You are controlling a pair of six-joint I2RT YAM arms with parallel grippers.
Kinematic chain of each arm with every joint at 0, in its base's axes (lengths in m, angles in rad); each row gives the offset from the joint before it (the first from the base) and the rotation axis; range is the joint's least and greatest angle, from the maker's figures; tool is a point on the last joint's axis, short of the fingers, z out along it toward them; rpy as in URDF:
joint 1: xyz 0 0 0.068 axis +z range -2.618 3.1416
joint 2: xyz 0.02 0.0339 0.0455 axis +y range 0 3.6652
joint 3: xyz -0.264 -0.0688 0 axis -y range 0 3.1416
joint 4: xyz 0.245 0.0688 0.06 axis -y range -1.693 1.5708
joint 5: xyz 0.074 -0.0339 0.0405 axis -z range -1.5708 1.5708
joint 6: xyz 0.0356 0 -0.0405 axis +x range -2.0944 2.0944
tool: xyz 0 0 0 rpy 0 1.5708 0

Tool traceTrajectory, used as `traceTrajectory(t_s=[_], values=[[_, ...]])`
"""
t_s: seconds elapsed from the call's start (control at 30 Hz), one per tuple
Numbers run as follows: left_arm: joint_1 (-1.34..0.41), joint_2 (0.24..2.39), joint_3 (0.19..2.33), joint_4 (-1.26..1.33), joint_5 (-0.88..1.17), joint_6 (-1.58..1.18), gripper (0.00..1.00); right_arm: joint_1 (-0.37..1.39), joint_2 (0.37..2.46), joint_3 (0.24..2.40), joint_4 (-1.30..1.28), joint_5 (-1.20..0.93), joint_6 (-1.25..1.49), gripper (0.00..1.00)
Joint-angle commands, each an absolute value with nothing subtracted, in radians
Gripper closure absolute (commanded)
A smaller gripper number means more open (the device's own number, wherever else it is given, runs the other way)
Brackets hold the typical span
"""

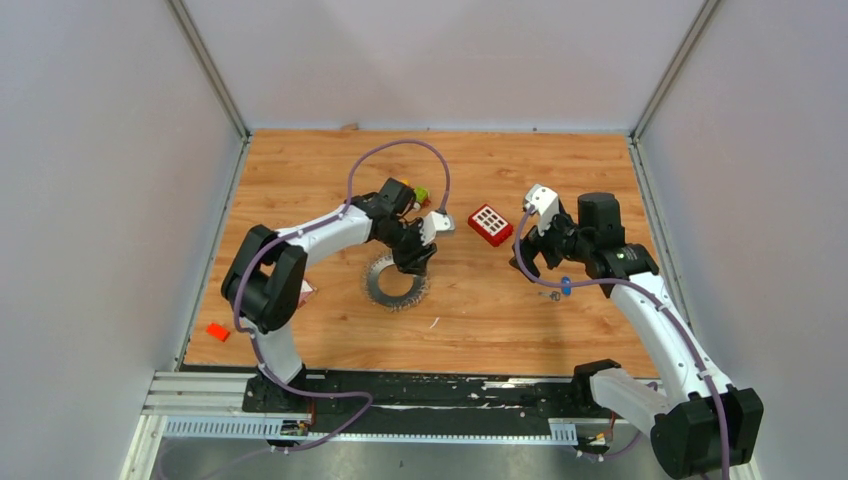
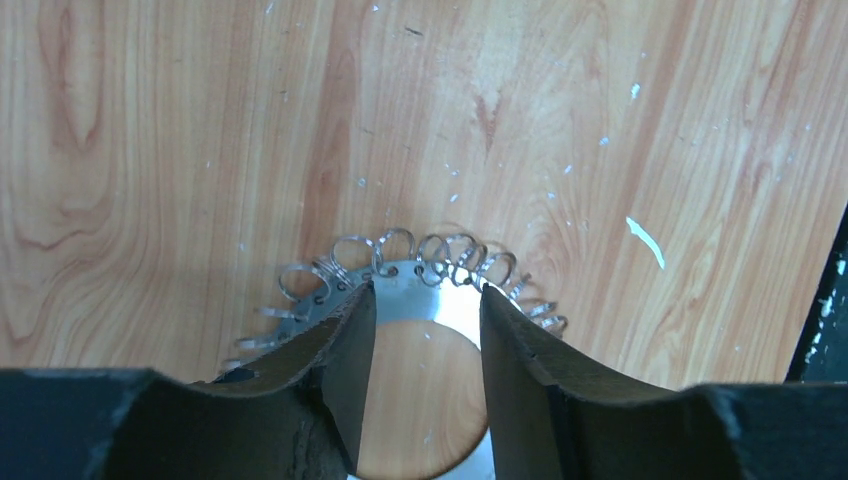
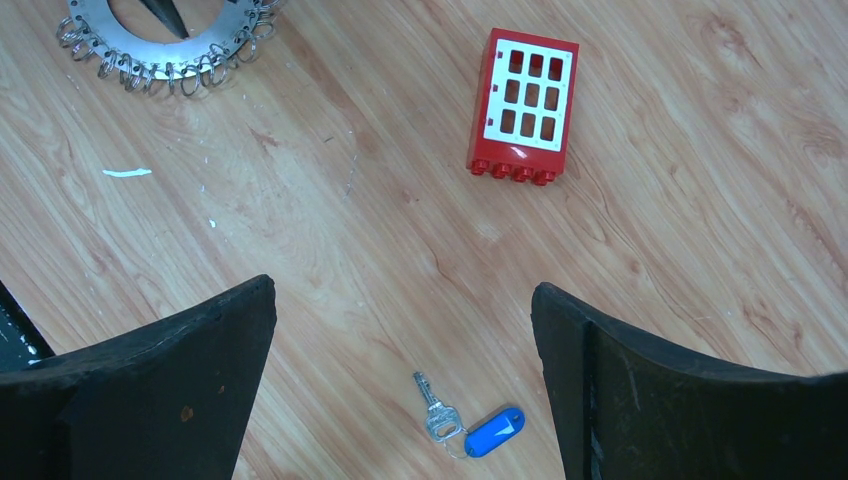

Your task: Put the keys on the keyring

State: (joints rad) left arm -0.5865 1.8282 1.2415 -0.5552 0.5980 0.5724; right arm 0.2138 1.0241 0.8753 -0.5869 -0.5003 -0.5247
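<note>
Seen from the top camera, a wood-grain table (image 1: 500, 330) is being enclosed by plain grey walls; the toothed grey metal keyring (image 1: 395, 285) is being overhung by the left gripper (image 1: 415, 262), while the keys (image 1: 560, 290) are lying well apart from it, below the right gripper (image 1: 535, 255) and near a red block (image 1: 491, 224) with white squares. At the left wrist, the keyring's flat band, fringed with wire loops, is being straddled by parted, released fingers (image 2: 340, 340). At the right wrist, the gripper is being held wide apart above the small key and its blue tag (image 3: 495, 432).

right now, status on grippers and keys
Left gripper open over keyring rim. Right gripper open above keys, loose on table, apart from ring. Red block off to side, not in the way.
</note>
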Motion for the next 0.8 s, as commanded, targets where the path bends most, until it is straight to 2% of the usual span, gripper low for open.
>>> traceTrajectory(t_s=[0.0,0.33,0.77], values=[[-0.587,1.707,1.205,-0.537,0.576,0.609,0.49,0.218,1.015,0.896,-0.567,-0.491,-0.541,0.0],[-0.611,1.813,1.275,-0.602,0.568,0.659,0.66,0.22,1.012,0.899,-0.574,-0.491,-0.542,0.0],[-0.647,1.927,1.318,-0.645,0.537,0.673,0.7,0.221,1.013,0.897,-0.574,-0.491,-0.546,0.0]])
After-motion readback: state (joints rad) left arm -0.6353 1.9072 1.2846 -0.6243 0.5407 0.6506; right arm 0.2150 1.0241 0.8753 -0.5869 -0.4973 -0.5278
